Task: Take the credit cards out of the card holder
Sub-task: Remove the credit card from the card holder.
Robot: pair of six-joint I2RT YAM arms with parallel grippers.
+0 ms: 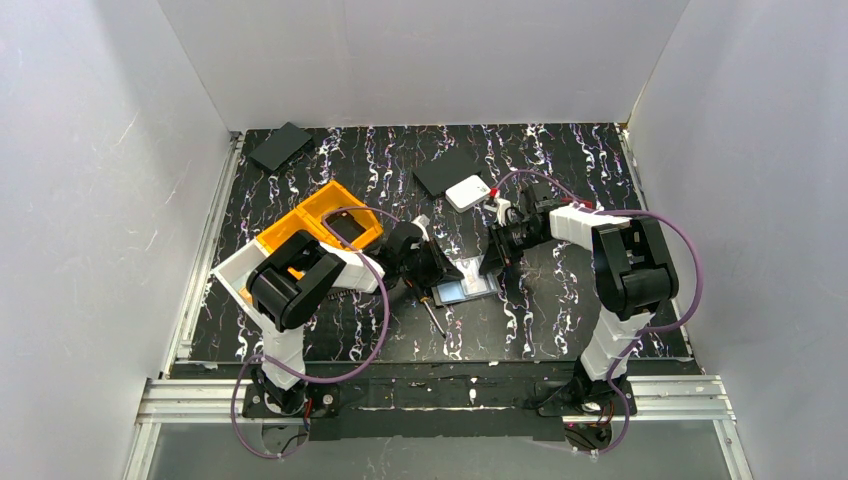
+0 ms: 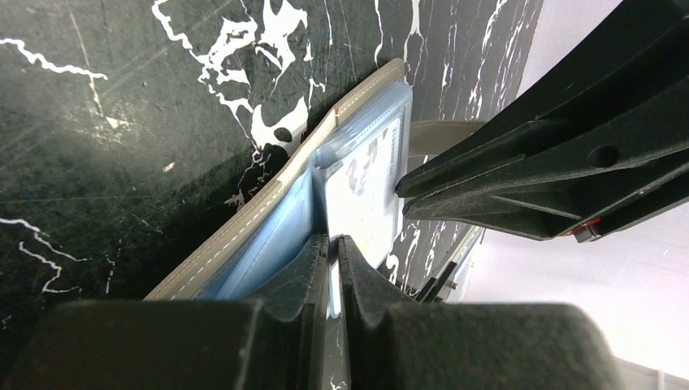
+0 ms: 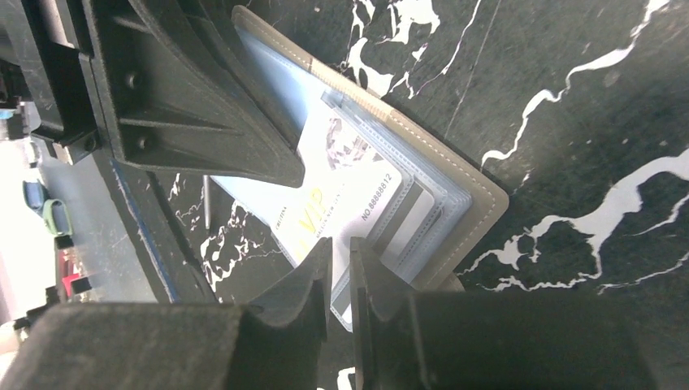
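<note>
The card holder lies open on the black marbled table between the two arms, taupe outside and pale blue inside. A white credit card printed "VIP" sticks out past the holder's clear sleeves. In the left wrist view this card runs down into my left gripper, which is shut on its edge. My right gripper stands slightly open, its tips straddling the edge of the clear sleeves. A greyish card shows inside a sleeve. In the top view the left gripper and right gripper face each other across the holder.
An orange and white bin sits behind the left arm. A white square box and a flat black rectangle lie behind the holder, with another black rectangle at the far left. A screwdriver lies just in front of the holder.
</note>
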